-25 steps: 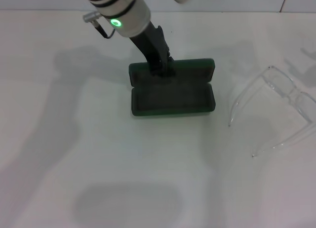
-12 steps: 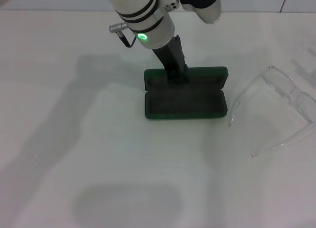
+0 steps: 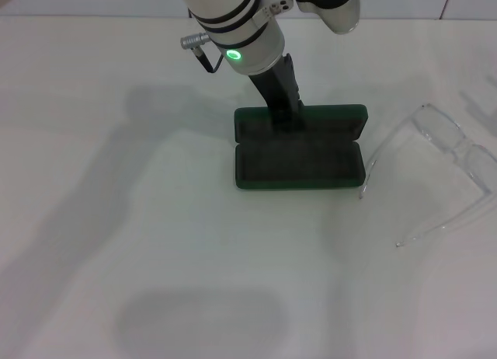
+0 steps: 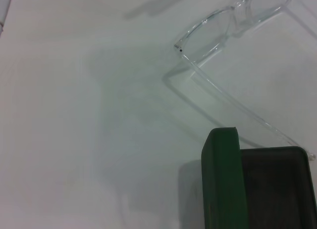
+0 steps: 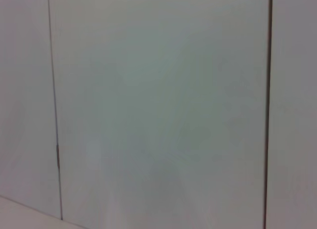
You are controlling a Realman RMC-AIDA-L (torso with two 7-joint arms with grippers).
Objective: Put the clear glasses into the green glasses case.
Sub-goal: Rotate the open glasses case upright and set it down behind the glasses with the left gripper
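The green case (image 3: 299, 145) lies open near the middle of the white table (image 3: 155, 242), lid back toward twelve o'clock, dark lining showing. The left gripper (image 3: 284, 112) comes down from twelve o'clock onto the lid's rear edge; it seems clamped on or pressed against the lid, but whether its fingers are spread or closed I cannot tell. The clear glasses (image 3: 439, 169) lie at three o'clock of the case, temple arms unfolded, one tip just beside the case's right end. The left wrist view shows the same: the glasses (image 4: 233, 26) beyond the case's (image 4: 225, 184) corner.

The step in hand looks like positioning the case next to the glasses. To do it well, keep the case flat and open, and stop short of nudging that near temple tip. The right gripper is out of sight, its camera facing a wall panel (image 5: 158, 110).
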